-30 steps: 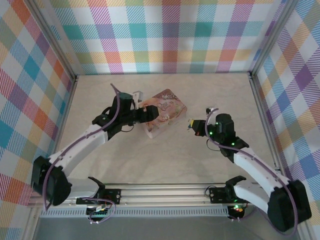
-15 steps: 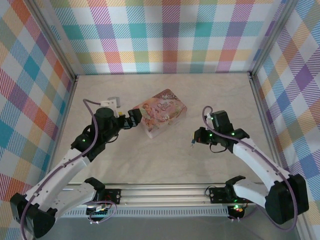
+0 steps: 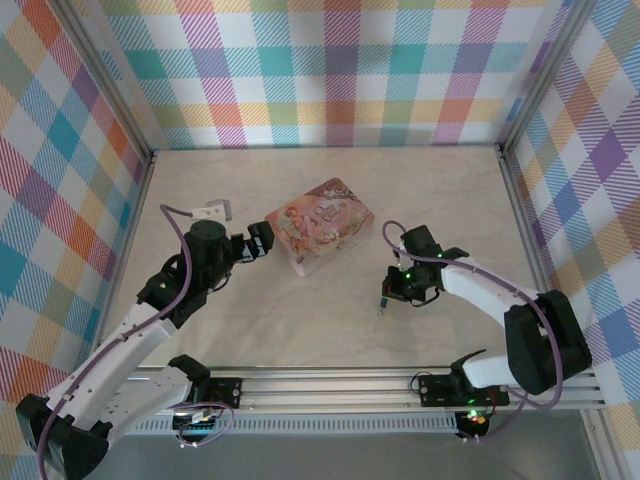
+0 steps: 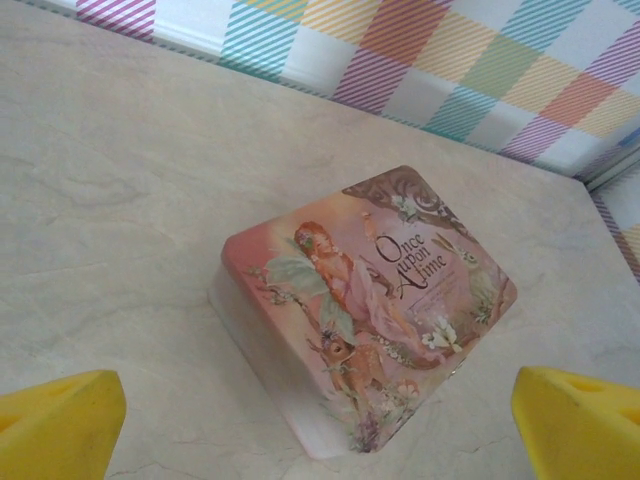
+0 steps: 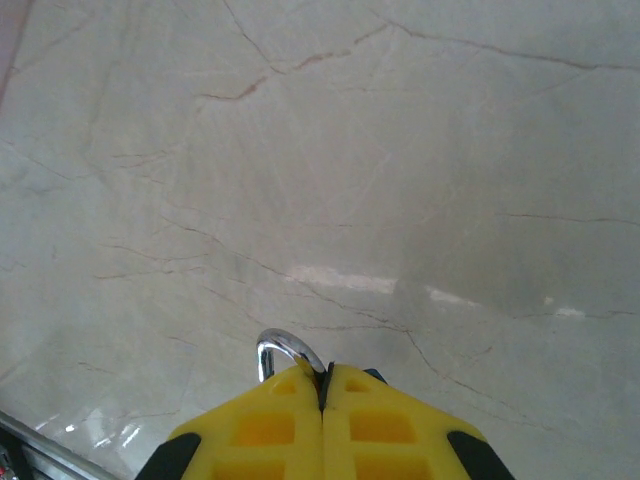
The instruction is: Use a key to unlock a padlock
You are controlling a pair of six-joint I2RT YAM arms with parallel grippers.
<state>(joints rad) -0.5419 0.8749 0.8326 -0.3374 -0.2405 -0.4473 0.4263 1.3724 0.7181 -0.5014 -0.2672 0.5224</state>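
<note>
**Bench holdings, near to far**

Right gripper (image 5: 322,375): yellow fingers pressed together on the tiny blue padlock (image 5: 264,355), low over the marbled table (image 5: 400,150). The padlock's metallic shackle loop and blue body show.
Left gripper (image 4: 320,430): fingers wide apart, holding nothing.
Pink picture-printed rectangular tin (image 4: 370,310): lid closed, contents hidden.

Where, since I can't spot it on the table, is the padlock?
The padlock is clamped in the right gripper, its shackle poking out in the right wrist view; from above, that is right of the pink tin.
</note>
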